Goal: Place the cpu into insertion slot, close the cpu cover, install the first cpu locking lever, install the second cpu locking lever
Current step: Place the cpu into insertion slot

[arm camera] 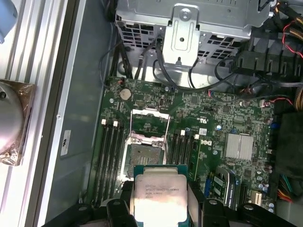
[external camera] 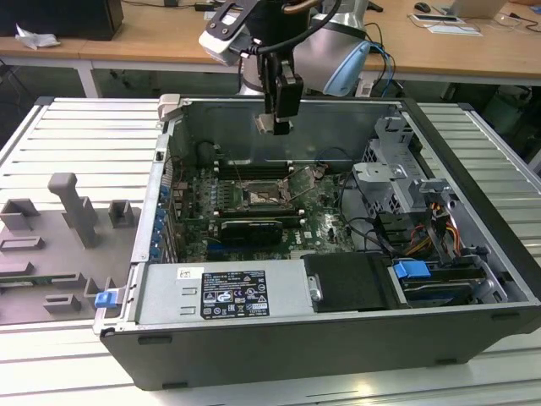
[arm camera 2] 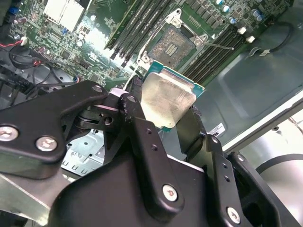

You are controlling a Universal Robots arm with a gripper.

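Over the green board [arm camera: 213, 113], the tool [external camera: 276, 125] points straight down, clamping the cpu [arm camera 2: 168, 101]: flat, square, matte silver, green-edged.

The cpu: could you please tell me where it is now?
In both wrist views the cpu is clamped in the gripper, above the open insertion slot on the motherboard.

A lab: opened computer case [external camera: 296, 359] on slatted metal bench [external camera: 76, 135], desks [external camera: 169, 38] behind.

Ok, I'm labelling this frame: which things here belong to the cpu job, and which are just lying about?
Job: gripper, shut on the cpu; insertion slot, empty; cpu cover, open.
Lying about: memory slots; drive cage; power supply; grey fixtures.
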